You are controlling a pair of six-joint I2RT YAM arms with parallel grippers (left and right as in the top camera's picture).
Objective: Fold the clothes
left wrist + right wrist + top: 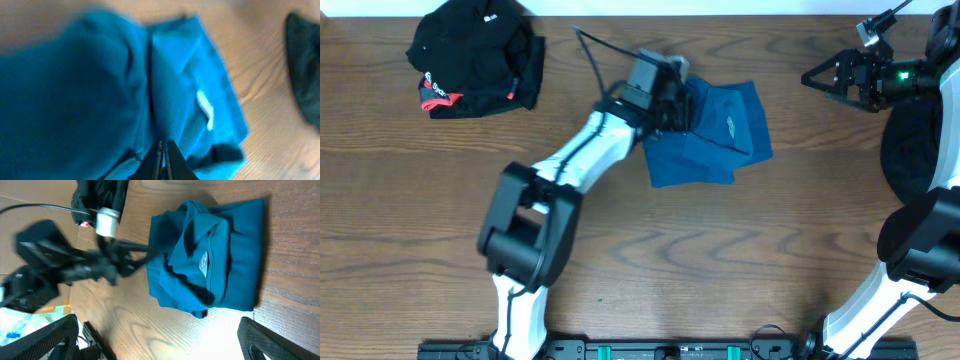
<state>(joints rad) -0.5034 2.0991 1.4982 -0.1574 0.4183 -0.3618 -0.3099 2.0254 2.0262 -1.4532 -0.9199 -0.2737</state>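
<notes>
1. The teal-blue shirt (715, 135) is plain, one even colour, apart from a small white label (729, 126).
2. The black garment (475, 55) carries red-and-white trim.
3. The table (720, 270) is brown, streaked with darker wood grain.
4. The left arm (585, 155) is white with black joints.
5. The dark garment (304, 70) looks plain, near black.

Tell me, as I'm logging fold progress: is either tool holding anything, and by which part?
The left tool is pinched shut on the teal shirt, by a fold at its edge. The right tool is open, holding nothing.
</notes>
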